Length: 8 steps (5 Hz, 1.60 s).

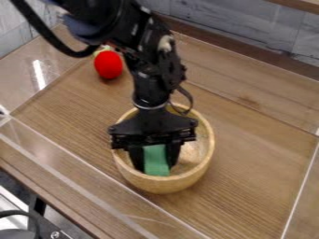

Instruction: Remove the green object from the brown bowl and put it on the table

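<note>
Your jaws (152,166) stand partly open, straddling the green block (156,161) inside the bowl (202,161), probably to grip its sides; firm hold, can't tell.

Bowl (206,163), brown, wooden: one, at the lower centre of the frame. Green block (156,161): one, within the bowl, partly hidden behind the gripper. Toy vegetable, red, oval: one, upper left of the frame. Robot arm (156,70), black: one, reaching down from the top of the frame. Gripper (152,154): one, at the arm's lower end, over the bowl. Table (256,117), brown wood-grain: one, spanning most of the frame.
</note>
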### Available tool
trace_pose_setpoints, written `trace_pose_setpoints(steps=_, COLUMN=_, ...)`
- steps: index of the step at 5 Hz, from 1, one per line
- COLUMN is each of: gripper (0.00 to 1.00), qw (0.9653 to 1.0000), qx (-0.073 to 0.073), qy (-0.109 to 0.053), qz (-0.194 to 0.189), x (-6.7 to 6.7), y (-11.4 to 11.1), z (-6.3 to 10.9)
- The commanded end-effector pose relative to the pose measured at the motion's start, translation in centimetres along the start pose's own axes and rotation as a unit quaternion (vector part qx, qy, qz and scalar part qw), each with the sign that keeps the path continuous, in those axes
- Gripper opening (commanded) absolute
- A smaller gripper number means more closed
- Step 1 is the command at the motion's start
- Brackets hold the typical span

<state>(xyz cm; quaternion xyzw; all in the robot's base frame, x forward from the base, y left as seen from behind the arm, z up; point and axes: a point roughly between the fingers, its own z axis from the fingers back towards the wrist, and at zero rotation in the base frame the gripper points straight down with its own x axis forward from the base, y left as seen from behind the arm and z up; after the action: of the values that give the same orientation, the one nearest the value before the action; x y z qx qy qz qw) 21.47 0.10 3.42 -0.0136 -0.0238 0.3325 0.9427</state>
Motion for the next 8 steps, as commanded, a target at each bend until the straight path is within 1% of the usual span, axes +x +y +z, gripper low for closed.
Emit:
trace_pose_setpoints(steps=1, gripper=0.0, qw=0.9993, qx=-0.027, qy=-0.022, qz=0.012, x=0.7, y=-0.8, z=3.6)
trace_pose_setpoints(steps=2, gripper=0.0, qw=0.9989, qx=-0.039, qy=-0.02, qz=0.013, x=0.2, y=-2.3, z=6.0)
trace_pose_setpoints(steps=3, gripper=0.0, qw=0.9985, qx=-0.049, qy=-0.007, qz=-0.023, x=-1.6, y=-5.6, z=6.3)
trace_pose_setpoints(steps=4, gripper=0.0, qw=0.998, qx=-0.057, qy=0.006, qz=-0.029, x=-4.1, y=-9.6, z=5.6)
trace_pose_setpoints(steps=5, gripper=0.0, qw=0.9964, qx=-0.065, qy=0.022, qz=-0.051, x=-6.1, y=-12.5, z=4.9)
trace_pose_setpoints(steps=6, gripper=0.0, qw=0.9944, qx=-0.075, qy=0.029, qz=-0.068, x=-7.0, y=-13.8, z=4.4)
trace_pose_setpoints(steps=7, gripper=1.0, qw=0.9925, qx=-0.08, qy=0.031, qz=-0.088, x=-7.5, y=-13.9, z=3.9)
trace_pose_setpoints(steps=8, gripper=0.0, qw=0.9913, qx=-0.074, qy=0.031, qz=-0.104, x=-7.7, y=-13.7, z=3.6)
